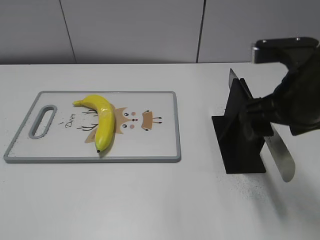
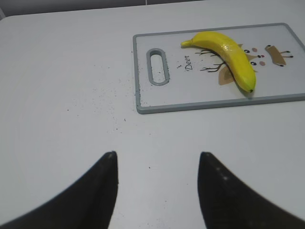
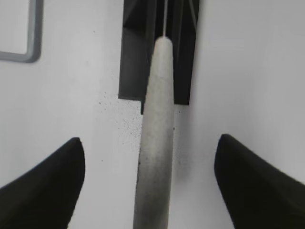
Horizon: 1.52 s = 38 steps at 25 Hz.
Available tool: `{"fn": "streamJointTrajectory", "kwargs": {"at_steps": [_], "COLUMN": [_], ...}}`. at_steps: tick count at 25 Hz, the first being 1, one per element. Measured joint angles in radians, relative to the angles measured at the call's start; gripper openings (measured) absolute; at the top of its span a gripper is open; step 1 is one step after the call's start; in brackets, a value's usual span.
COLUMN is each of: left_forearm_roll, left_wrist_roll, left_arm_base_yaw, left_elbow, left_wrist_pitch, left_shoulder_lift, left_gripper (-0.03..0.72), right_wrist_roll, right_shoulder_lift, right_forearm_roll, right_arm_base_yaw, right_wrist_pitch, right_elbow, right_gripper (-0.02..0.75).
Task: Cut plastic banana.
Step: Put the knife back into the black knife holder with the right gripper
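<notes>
Your plastic banana (image 1: 101, 121) is lying on the cutting board (image 1: 160, 150), curved across the printed deer drawing, its stem end pointing toward the board's handle slot (image 1: 43, 120) and its dark tip sitting near the board's front edge. The board is resting flat on the white table (image 1: 125, 200). Your left gripper (image 2: 157, 191) is hanging over bare table short of the board, its two dark fingers (image 2: 95, 191) spread well apart and touching nothing. Your right gripper (image 3: 152, 186) is sitting over the black knife stand (image 1: 240, 145), well apart from the board; its fingers (image 3: 43, 181) are standing wide on either side of the pale knife handle (image 3: 155, 143) without touching it. The silvery blade (image 1: 280, 160) is showing beside the stand.
</notes>
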Motion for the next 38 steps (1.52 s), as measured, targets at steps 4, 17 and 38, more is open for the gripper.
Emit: {"fn": "streamJointTrajectory", "kwargs": {"at_steps": [4,17,38], "left_forearm_roll": [0.0,0.0,0.0], "left_wrist_roll": [0.0,0.0,0.0], "left_arm_base_yaw": [0.0,0.0,0.0], "left_elbow": [0.0,0.0,0.0], "left_wrist_pitch": [0.0,0.0,0.0], "left_shoulder_lift": [0.0,0.0,0.0], "left_gripper": [0.526,0.526,0.526], "right_wrist_roll": [-0.087,-0.489,-0.521], "right_shoulder_lift": [-0.07,-0.43,-1.124], "right_forearm_roll": [0.003,0.139,0.131], "right_arm_base_yaw": [0.0,0.0,0.0], "right_wrist_pitch": [0.028,0.057,0.16], "right_elbow": [-0.078,0.006,0.406], "right_gripper": [0.638,0.599,0.592]}}
